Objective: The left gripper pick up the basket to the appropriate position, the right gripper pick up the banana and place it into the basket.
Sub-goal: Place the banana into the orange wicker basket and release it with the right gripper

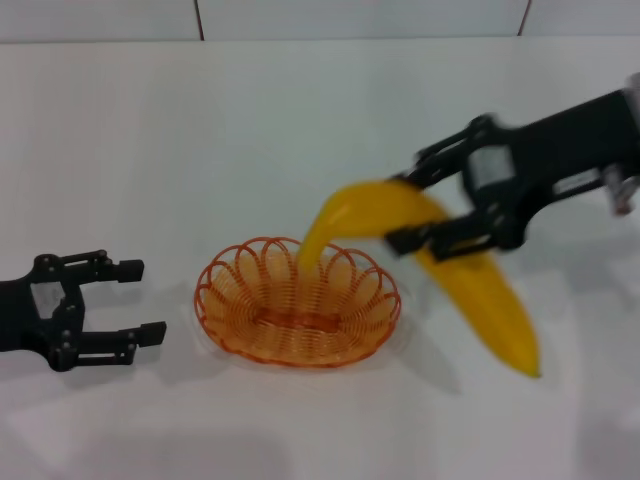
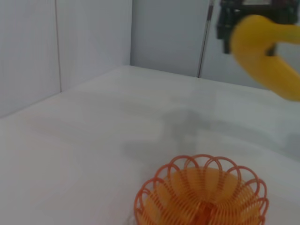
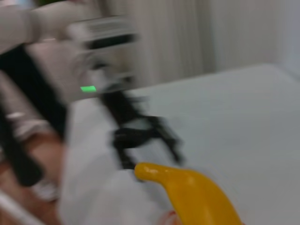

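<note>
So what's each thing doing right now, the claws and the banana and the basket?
left pincer: open, empty, low beside the basket on the robot's left.
right pincer: shut on the banana, in the air by the basket's right side.
banana: held up off the table, one end over the basket, the other pointing down outside it.
basket: upright on the table, nothing inside, not held.
table: white, carrying the basket.

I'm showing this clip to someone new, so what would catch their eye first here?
First the banana, bright yellow and held in the air by the right claw, one end hanging over the far right rim of the basket. Next the orange wire basket itself, sitting on the white table. The left claw rests open just left of it, apart from the rim.
</note>
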